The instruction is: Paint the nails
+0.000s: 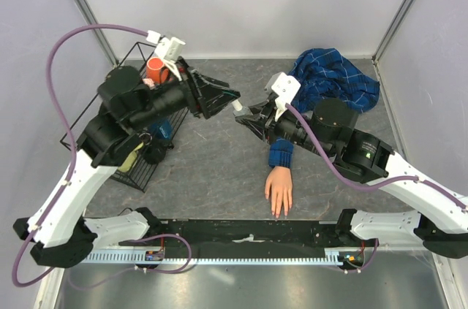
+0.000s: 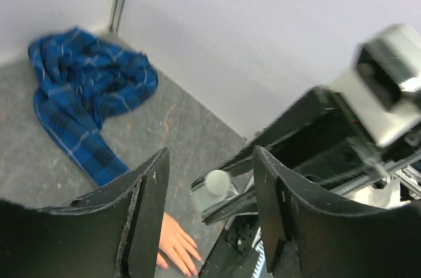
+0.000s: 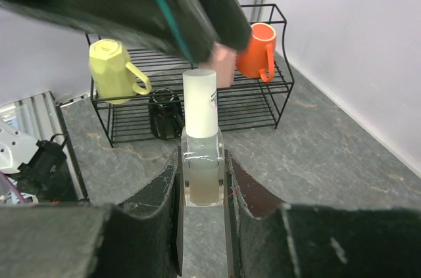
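Bolted along the near edge, a black rail [image 1: 248, 232] carries the bases of two white and black arms. Beyond it lies a grey, stone-patterned worktop [image 1: 212, 163], closed in on the left, far and right sides by pale walls [image 1: 248, 2] that meet at metal corner posts.

A stretch of worktop shows in the middle, between a black wire rack [image 3: 253, 110] against the left wall and a crumpled blue plaid cloth [image 1: 336, 79] in the far right corner. The left arm [image 1: 73, 185] reaches over the rack and the right arm [image 1: 395, 177] crosses from the right. Their tips meet above the middle of the worktop.

The rack holds an orange mug [image 1: 156, 70] and a yellow mug [image 3: 115, 68].

A pale peach mannequin hand [image 1: 279, 188] in a blue plaid cuff [image 1: 281, 153] lies flat near the rail, below the right arm's wrist. Its fingers point toward the rail, and the nails [image 1: 278, 213] at their tips are too small to make out.

The right hand [image 3: 202, 160] is clamped on a small clear bottle [image 3: 202, 183], held tipped toward the left hand, with both fingers pressed to its sides. The bottle's white cap [image 3: 199, 104] juts out past the fingertips.

The left hand [image 2: 210, 160] has its jaws apart and holds nothing. The cap sits just beyond the gap, and I cannot tell whether a finger touches it.
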Controlling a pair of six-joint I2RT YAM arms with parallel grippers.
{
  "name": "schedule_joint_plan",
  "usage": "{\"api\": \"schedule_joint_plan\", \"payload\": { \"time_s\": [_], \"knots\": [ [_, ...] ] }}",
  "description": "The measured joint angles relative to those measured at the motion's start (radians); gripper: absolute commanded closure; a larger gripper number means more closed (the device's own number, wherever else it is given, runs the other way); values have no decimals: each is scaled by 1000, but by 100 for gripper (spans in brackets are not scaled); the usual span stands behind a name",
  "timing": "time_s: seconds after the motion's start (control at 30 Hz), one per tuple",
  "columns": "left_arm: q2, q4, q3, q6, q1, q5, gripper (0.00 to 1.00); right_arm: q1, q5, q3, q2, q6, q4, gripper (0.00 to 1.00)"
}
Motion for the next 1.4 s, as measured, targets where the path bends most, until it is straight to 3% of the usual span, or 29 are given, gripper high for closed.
{"api": "schedule_joint_plan", "payload": {
  "time_s": [0.13, 0.4, 0.6, 0.63, 0.67, 0.8, 1.0, 1.13, 1.23, 1.37, 1.4],
  "knots": [
    [50, -38, 0, -26, 0, -7, 42, 0, 33, 0, 0, -7, 0, 100],
    [55, -51, 0, -57, -1, 0, 58, 0, 61, 0, 3, -7, -1, 100],
    [55, -47, 0, -66, -1, 41, 77, 0, 75, 0, 4, -6, -2, 100],
    [55, -43, 0, -66, -1, 51, 89, 0, 75, 0, 4, -5, 0, 100],
    [56, -39, 0, -66, 0, 62, 95, 0, 76, 0, 4, -3, 1, 100],
    [60, 16, -23, -62, 11, 133, 98, 0, 77, 0, -6, 5, -7, 100],
    [37, 322, -178, 3, 34, 421, 98, -2, -6, -15, -77, 39, -61, 100],
    [13, 711, -313, -43, 34, 727, 98, -5, -256, -52, -144, 107, -51, 100],
    [36, 979, -327, -142, 3, 925, 98, 2, -460, -111, -175, 193, 52, 100],
    [81, 1128, -285, -225, -37, 1059, 98, 2, -606, -183, -187, 302, 194, 100],
    [87, 1149, -281, -238, -45, 1074, 83, 2, -628, -194, -189, 323, 213, 100]
  ]
}}
